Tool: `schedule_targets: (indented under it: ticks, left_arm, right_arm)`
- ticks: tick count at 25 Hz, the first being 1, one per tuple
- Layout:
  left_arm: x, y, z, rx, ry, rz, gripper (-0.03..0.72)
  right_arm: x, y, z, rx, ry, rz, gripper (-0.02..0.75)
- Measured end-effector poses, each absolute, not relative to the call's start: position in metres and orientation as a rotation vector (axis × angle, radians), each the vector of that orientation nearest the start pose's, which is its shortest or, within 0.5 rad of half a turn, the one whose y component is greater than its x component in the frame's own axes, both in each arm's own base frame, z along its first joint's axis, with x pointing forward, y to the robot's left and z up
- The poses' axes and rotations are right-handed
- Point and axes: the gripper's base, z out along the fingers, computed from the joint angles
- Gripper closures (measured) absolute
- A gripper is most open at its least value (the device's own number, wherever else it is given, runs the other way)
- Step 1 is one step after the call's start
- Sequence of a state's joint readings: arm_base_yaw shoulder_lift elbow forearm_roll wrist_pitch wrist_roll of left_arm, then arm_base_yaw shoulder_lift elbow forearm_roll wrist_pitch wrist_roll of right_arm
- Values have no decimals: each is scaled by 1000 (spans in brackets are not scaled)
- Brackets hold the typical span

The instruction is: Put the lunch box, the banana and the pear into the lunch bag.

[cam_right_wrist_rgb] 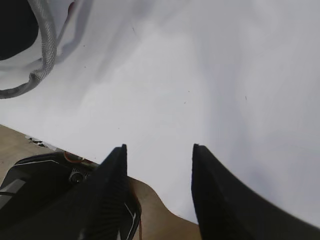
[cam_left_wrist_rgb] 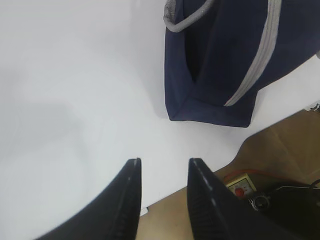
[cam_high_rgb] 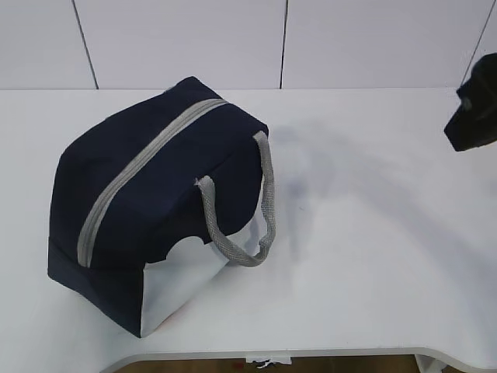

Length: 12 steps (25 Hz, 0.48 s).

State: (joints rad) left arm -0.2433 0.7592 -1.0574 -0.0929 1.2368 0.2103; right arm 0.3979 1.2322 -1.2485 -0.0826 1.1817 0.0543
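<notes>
The navy-blue lunch bag (cam_high_rgb: pixel 155 194) stands on the white table (cam_high_rgb: pixel 373 233), zipper (cam_high_rgb: pixel 132 175) shut along its top, grey handle (cam_high_rgb: pixel 248 225) hanging over its white side panel. It also shows in the left wrist view (cam_left_wrist_rgb: pixel 220 60). The lunch box, the banana and the pear are out of view. My left gripper (cam_left_wrist_rgb: pixel 164 161) is open and empty above the table's front edge, away from the bag. My right gripper (cam_right_wrist_rgb: pixel 159 146) is open and empty over bare table; part of that arm (cam_high_rgb: pixel 474 113) shows at the right edge of the exterior view.
The table's front edge (cam_high_rgb: pixel 311 353) runs close below the bag. Below the edge the left wrist view shows a yellow box with a red button (cam_left_wrist_rgb: pixel 241 186). A bag handle (cam_right_wrist_rgb: pixel 42 60) lies at the upper left of the right wrist view.
</notes>
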Motion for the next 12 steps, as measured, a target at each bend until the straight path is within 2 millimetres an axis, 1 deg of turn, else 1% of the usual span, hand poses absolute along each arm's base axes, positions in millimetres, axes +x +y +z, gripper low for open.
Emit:
schedule_targets:
  ticks: [3,7,12]
  left_arm:
    - [80,-28,385,542,2324,-135,452]
    - [54,-22,370,534,2281,-134,452]
    - [30,-15,344,530,2259,-124,453]
  right_arm:
    - [204,78,367,-467,2572,47,396]
    - [186,71,363,-469,2537,50,396]
    - [165,61,350,-477,2546,41,396]
